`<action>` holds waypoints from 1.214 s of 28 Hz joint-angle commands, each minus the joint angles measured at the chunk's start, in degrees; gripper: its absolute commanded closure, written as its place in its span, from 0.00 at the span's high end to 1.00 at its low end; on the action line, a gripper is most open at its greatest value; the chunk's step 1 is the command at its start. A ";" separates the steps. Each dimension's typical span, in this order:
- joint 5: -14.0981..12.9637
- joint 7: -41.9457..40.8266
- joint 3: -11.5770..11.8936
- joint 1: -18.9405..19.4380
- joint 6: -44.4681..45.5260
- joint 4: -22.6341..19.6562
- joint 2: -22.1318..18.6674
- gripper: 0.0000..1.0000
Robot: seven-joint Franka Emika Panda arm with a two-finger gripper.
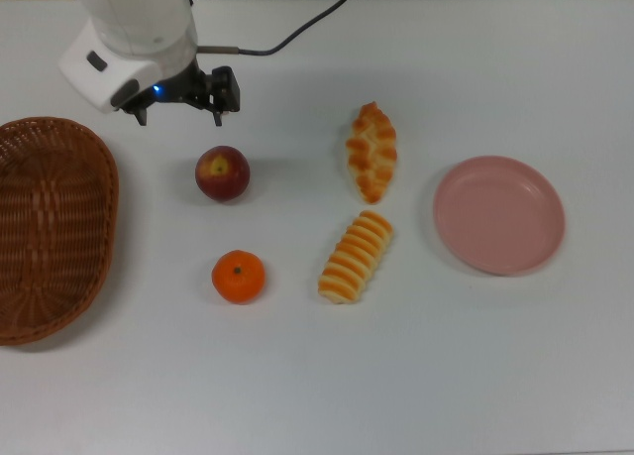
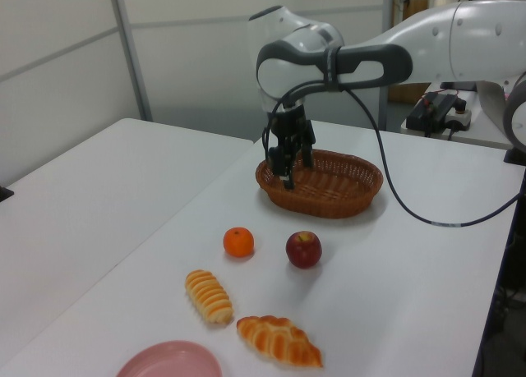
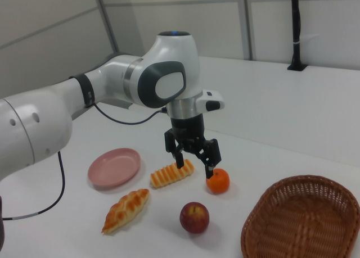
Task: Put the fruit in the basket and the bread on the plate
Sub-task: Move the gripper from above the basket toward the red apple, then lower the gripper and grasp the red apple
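A plain white table (image 1: 446, 376) carries everything, with pale wall panels behind it in the side views. In the top view the wicker basket (image 1: 50, 227) sits at 9 o'clock and is empty, the pink plate (image 1: 498, 214) at 3 o'clock is bare, and between them lie the apple (image 1: 222, 172), the tangerine (image 1: 239, 277) at 6 o'clock from it, the braided loaf (image 1: 371, 151) and the striped loaf (image 1: 355, 257). Nothing has been sorted yet.

The step in hand looks like reaching for the apple, the nearest fruit. To do it well, the gripper (image 1: 188, 93) should centre over the apple before descending, straddle its widest part, and close gently so the round fruit does not roll away toward the tangerine.

The arm reaches in from 12 o'clock in the top view, wrist pointing straight down, hovering above the table at about 11 o'clock of the apple and apart from it. Its fingers (image 3: 210, 167) are spread wide and hold nothing.
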State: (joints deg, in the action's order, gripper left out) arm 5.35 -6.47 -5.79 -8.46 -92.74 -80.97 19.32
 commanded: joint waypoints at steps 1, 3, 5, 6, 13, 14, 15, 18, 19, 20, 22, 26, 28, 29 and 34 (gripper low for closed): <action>1.42 -1.53 0.26 0.46 -0.78 -1.12 0.36 1.00; 1.51 -1.44 0.26 0.55 -0.60 -1.56 0.72 1.00; 2.99 -1.44 0.26 1.33 -0.60 -3.22 1.16 1.00; 3.87 -1.44 0.26 1.78 -0.52 -3.67 1.60 1.00; 8.80 -1.18 0.26 4.85 1.06 -5.08 5.90 1.00; 9.85 -1.09 0.26 5.38 1.33 -5.08 7.04 1.00; 10.29 -1.18 0.26 5.73 1.50 -5.17 7.49 1.00; 11.53 -1.00 0.26 7.31 2.12 -5.17 8.72 1.00; 12.05 -0.91 0.26 7.84 2.21 -5.17 9.16 1.00; 12.14 -0.83 0.26 8.02 2.21 -5.17 9.59 1.00; 12.23 -0.48 0.26 8.63 2.21 -5.17 10.30 1.00; 14.34 1.46 0.26 9.51 2.21 -5.17 11.88 1.00; 15.13 1.99 0.26 9.60 2.12 -5.17 12.41 1.00; 15.65 2.07 0.26 9.60 2.03 -5.17 12.76 1.00; 17.76 2.08 0.26 9.51 1.77 -5.17 13.81 1.00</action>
State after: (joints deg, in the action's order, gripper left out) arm 20.91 -5.31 -5.92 0.61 -91.84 -86.26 32.36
